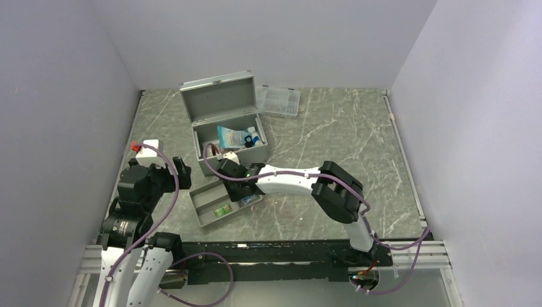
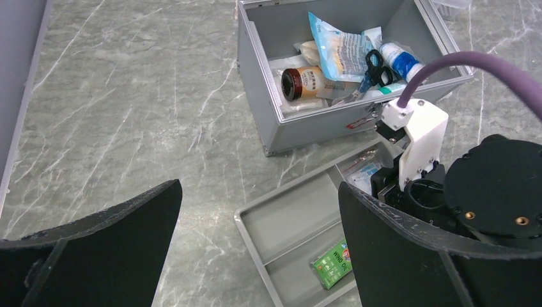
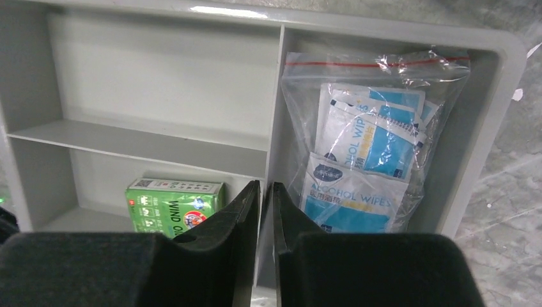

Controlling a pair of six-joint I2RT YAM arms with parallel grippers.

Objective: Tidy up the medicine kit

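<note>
Table (image 1: 332, 128): a grey, marble-veined top walled in white carries the whole scene, with the medicine kit as its landmark.
Medicine kit (image 1: 220, 104): the grey metal box stands on the table's far left-centre part, lid thrown back and upright, supplies heaped inside.
Right arm (image 1: 294, 179): it reaches from the kit's near right side to a spot just before the kit's front wall.
Left arm (image 1: 137, 185): it is folded up well to the kit's near left.
Grey divided tray (image 1: 208, 203): it lies askew on the table just in front of the kit.
Clear case (image 1: 279, 100): it lies flat just behind and right of the kit's raised lid.
Left gripper (image 2: 259, 188): released, its jaws are spread wide with nothing between them, looking toward the kit's front corner.
Right gripper (image 3: 266, 192): clenched astride the tray's centre divider, with the wall filling the slit between its fingers.
Bag of alcohol wipes (image 3: 367, 147): it sits in the tray compartment nearest the kit.
Green box (image 3: 174, 201): it sits in a tray compartment farther from the kit.
Inside the kit: a blue-and-white pouch (image 2: 339, 45), black-handled scissors (image 2: 378, 67) and a brown bottle (image 2: 303, 82).
</note>
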